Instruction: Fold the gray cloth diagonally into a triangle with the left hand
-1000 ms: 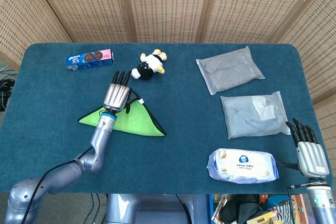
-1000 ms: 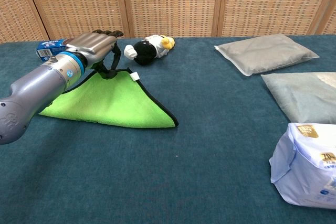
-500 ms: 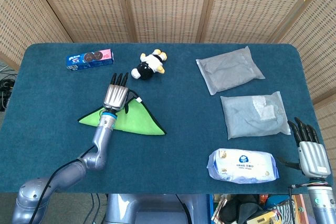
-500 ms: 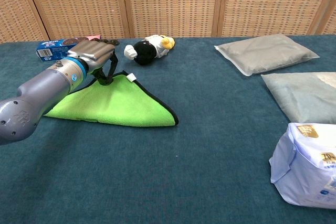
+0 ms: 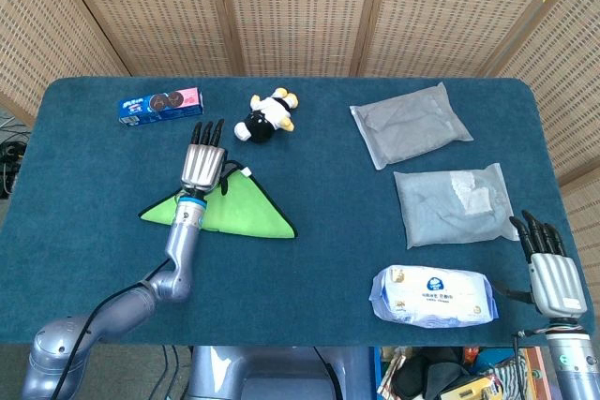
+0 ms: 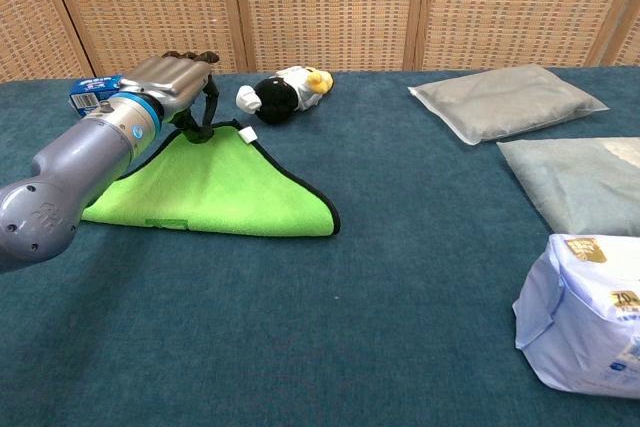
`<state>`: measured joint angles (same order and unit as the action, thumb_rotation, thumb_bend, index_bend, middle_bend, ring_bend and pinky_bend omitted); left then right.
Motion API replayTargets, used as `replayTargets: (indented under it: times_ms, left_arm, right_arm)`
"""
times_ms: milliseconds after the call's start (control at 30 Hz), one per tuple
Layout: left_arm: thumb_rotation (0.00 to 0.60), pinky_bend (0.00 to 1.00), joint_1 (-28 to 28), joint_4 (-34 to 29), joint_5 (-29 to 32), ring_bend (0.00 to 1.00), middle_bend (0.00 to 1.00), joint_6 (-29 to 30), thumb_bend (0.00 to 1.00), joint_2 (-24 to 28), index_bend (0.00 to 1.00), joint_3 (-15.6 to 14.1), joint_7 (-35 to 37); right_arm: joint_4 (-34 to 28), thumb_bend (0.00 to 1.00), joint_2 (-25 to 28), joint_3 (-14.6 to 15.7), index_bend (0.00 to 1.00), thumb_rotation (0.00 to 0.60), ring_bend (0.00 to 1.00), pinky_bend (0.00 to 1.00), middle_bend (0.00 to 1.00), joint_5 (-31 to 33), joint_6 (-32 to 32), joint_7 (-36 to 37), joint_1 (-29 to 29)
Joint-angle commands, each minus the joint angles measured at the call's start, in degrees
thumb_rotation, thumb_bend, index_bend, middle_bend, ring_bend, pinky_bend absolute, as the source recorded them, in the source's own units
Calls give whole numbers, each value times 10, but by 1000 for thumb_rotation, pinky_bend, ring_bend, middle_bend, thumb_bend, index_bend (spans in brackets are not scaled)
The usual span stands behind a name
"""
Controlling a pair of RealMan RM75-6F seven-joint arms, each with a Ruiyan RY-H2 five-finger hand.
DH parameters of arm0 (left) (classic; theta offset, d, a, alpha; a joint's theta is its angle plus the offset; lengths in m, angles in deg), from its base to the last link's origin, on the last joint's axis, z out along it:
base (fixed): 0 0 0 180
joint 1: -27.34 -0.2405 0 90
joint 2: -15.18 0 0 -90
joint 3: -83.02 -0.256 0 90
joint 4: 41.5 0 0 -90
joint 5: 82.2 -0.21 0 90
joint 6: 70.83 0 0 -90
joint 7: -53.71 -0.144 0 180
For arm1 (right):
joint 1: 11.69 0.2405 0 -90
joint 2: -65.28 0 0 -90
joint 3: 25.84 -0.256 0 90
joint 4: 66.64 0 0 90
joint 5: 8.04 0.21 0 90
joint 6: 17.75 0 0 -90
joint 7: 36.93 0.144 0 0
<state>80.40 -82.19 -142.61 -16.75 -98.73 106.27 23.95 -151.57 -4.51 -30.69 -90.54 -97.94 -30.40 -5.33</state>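
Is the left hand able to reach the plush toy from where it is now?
Probably yes. The left hand sits over the green cloth's top corner, and the plush toy lies just beyond its fingers, with only bare table between.

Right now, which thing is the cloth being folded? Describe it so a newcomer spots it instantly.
On the blue table, look at the left half, just in front of the cookie box and the plush toy. The cloth lies flat as a triangle under the left hand. It shows bright green with a dark edge, the only flat fabric there.
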Motion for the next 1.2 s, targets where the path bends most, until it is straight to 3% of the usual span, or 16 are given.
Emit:
replayTargets:
  times_ms: [33, 167, 433, 700, 833, 1033, 1200]
  left_arm:
    - [600, 0, -3, -13, -8, 0, 0, 15, 228, 10, 0, -3, 2]
    - [600, 0, -8, -31, 7, 0, 0, 16, 169, 21, 0, -2, -20]
    - [600, 0, -21, -76, 15, 0, 0, 23, 163, 42, 0, -12, -31]
    - [600, 0, -70, -206, -11, 0, 0, 69, 162, 104, 0, -34, 10]
    - [600, 0, -125, -333, -48, 0, 0, 120, 163, 173, 0, -76, 5]
    - [600, 0, -219, -514, -102, 0, 0, 202, 163, 288, 0, -169, -29]
    - [600, 0, -281, -560, -143, 0, 0, 262, 163, 327, 0, -230, -29]
  right_arm:
    - [-1, 0, 0, 0, 0, 600, 0, 0, 0, -1, -1, -1, 0]
    - [-5, 0, 1, 1, 0, 600, 0, 0, 0, -9, -10, -1, -1]
    - [-4, 0, 0, 2, 0, 600, 0, 0, 0, -9, -8, 0, -1]
    - [0, 0, 1, 3, 0, 600, 0, 0, 0, -7, -3, -1, 0]
    - [2, 0, 5, 1, 0, 600, 0, 0, 0, -1, -1, -3, 0]
    - [10, 0, 11, -1, 0, 600, 0, 0, 0, 5, -1, -32, 1]
    - [9, 0, 16, 1, 0, 600, 0, 0, 0, 6, -2, -53, -1]
